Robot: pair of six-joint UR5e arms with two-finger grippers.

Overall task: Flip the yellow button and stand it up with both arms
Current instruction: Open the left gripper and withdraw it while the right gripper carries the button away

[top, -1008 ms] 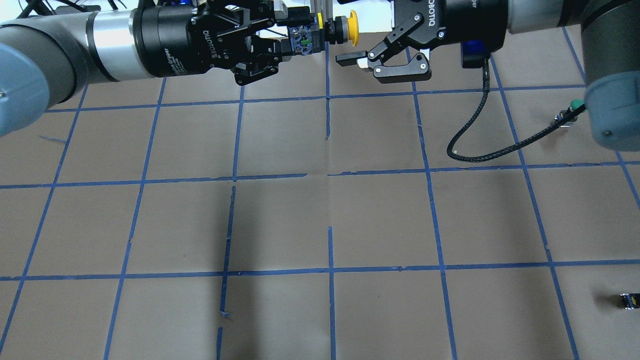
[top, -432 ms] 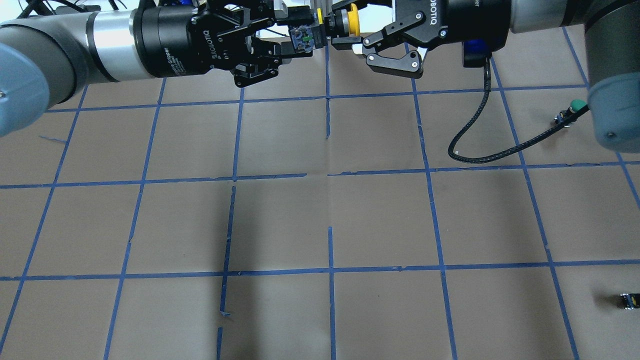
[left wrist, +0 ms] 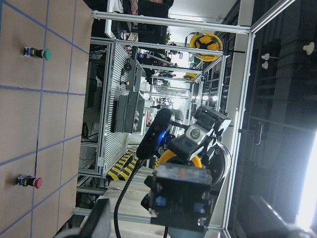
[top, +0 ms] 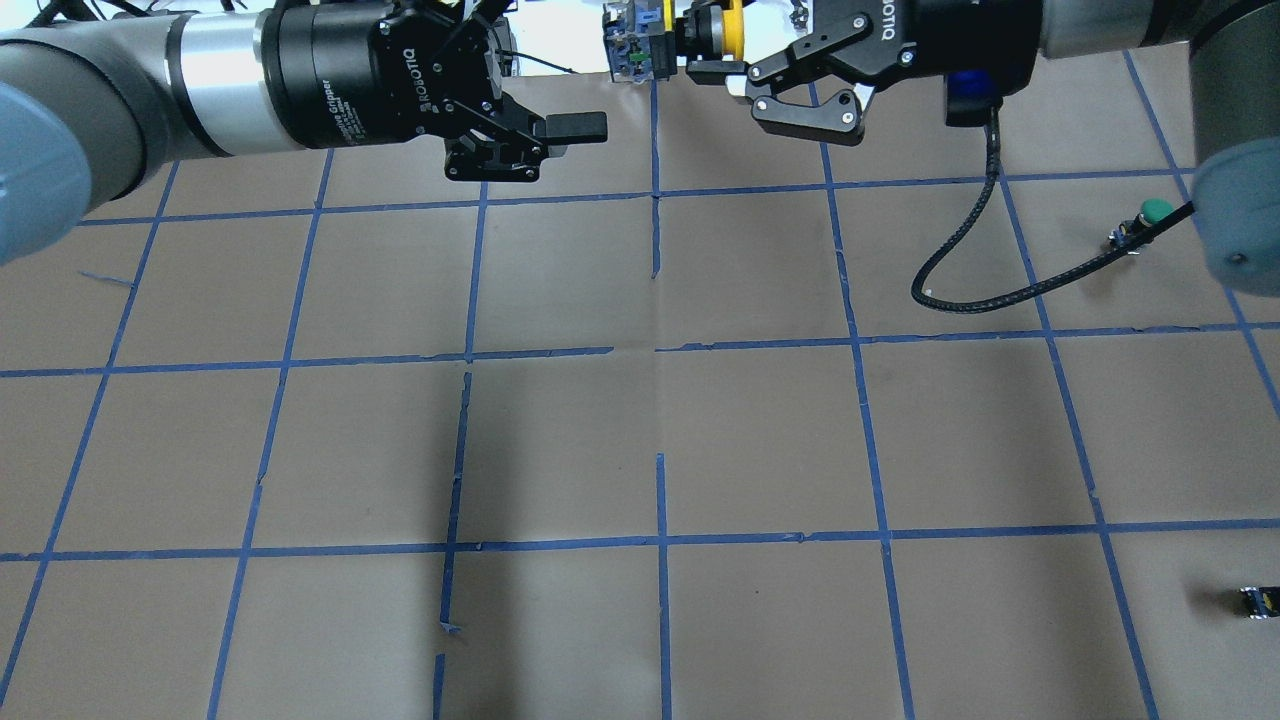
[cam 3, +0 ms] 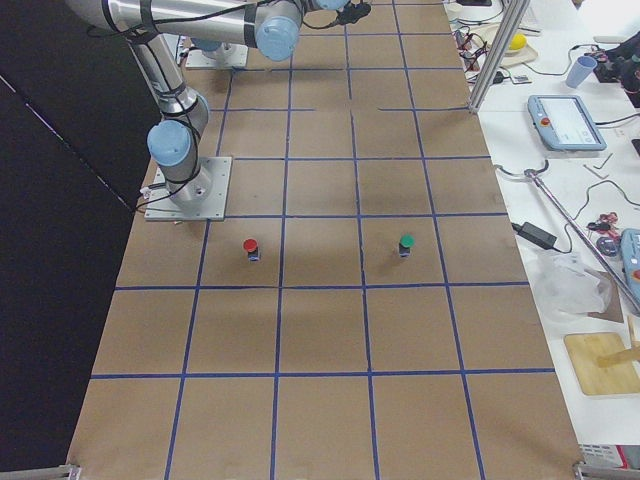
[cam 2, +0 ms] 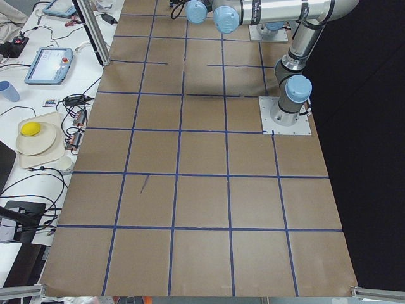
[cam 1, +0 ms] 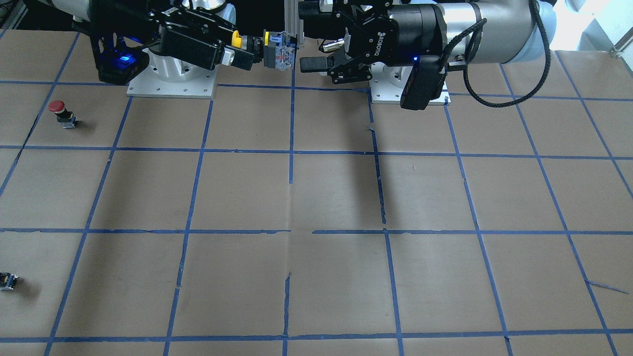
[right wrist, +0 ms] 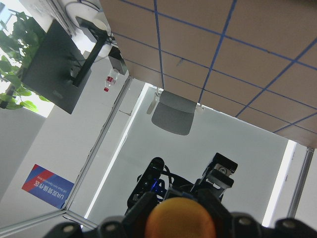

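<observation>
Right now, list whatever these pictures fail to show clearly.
- Side views: the yellow button lies beyond the top edge.
- Right wrist view: its cap is a blur, too near the lens.
- Overhead view: the dark part by the right edge is too small to identify.
- Overhead view: the black cable crosses the green button's base.

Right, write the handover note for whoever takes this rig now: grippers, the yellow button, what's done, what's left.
Left gripper: open, empty, apart from the button.
Right gripper: shut on the yellow mushroom-capped push-button with the black-and-grey body, gripping at the cap end.
Button: in the air near the arm bases, lying horizontal, body end pointing at the left gripper.
Done: the button is off the table, in the right gripper alone.
Left: stand it upright on the brown gridded table, then release.
</observation>
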